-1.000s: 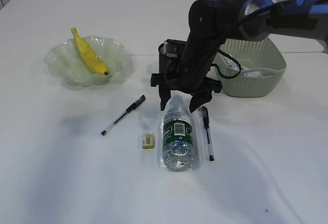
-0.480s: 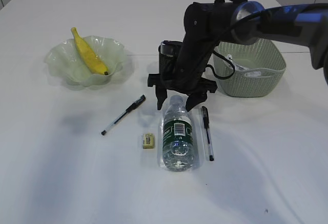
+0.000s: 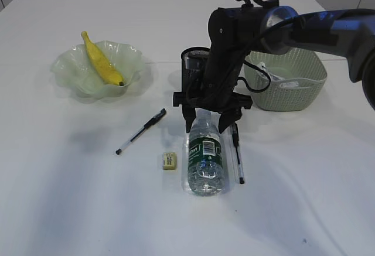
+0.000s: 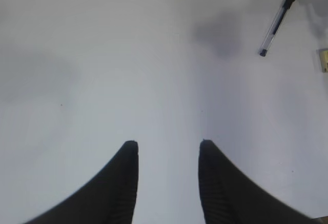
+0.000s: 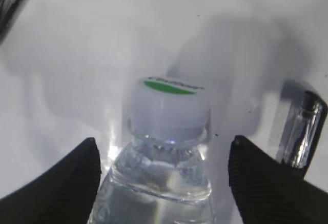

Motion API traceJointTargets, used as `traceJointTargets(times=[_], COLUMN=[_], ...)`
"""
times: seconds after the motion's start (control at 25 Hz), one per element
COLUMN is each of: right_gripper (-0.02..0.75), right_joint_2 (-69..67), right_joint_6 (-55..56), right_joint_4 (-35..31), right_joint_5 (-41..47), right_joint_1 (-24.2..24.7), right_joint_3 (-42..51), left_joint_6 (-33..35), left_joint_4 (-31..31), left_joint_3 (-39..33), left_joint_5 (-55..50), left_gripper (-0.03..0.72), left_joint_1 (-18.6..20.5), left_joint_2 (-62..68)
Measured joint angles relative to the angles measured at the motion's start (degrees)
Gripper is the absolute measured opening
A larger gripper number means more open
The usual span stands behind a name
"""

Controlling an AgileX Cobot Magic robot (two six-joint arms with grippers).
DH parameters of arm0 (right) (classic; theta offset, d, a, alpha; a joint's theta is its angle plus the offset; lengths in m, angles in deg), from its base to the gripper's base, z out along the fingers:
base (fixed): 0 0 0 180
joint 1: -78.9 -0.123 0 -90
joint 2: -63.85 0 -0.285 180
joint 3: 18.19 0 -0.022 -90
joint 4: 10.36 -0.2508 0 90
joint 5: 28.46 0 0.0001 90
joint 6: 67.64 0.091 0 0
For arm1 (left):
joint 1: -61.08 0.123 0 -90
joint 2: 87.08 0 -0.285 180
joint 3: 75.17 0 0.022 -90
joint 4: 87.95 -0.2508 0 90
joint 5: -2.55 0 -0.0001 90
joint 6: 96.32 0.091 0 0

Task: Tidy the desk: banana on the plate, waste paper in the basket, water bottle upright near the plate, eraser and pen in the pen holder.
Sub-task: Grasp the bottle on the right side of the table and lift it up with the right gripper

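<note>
The water bottle [image 3: 205,155] lies flat, cap toward the pen holder [image 3: 192,64], seemingly untouched between the right claw's [image 3: 210,119] spread fingers.

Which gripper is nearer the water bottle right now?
Right. The right gripper straddles the water bottle at its neck, jaws open; the left gripper hangs over bare desk, bottle out of its view.

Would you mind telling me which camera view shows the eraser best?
The exterior view: the eraser lies whole on the desk, left of the water bottle. The left wrist view catches only a sliver of it at the right edge; the right wrist view misses it.
</note>
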Motion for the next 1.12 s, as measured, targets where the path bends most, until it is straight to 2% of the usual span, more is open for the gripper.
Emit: traceJointTargets(times=[0.4, 0.76, 1.12], right_gripper=[0.564, 0.428, 0.355], right_joint_2=[0.0, 0.0, -0.1], right_joint_6=[1.4, 1.7, 1.0], right_joint_4=[-2.2, -2.4, -2.3], right_joint_5=[1.8, 2.6, 3.4], right_joint_1=[0.0, 0.0, 0.0], right_joint_3=[0.0, -0.1, -0.7], left_joint_6=[0.0, 0.0, 0.0], left_joint_4=[0.0, 1.0, 1.6], left_joint_3=[0.0, 0.0, 0.0], left_joint_5=[0.0, 0.0, 0.1], left_gripper=[0.275, 0.275, 0.275], left_joint_1=[0.0, 0.0, 0.0], left_joint_2=[0.0, 0.0, 0.0])
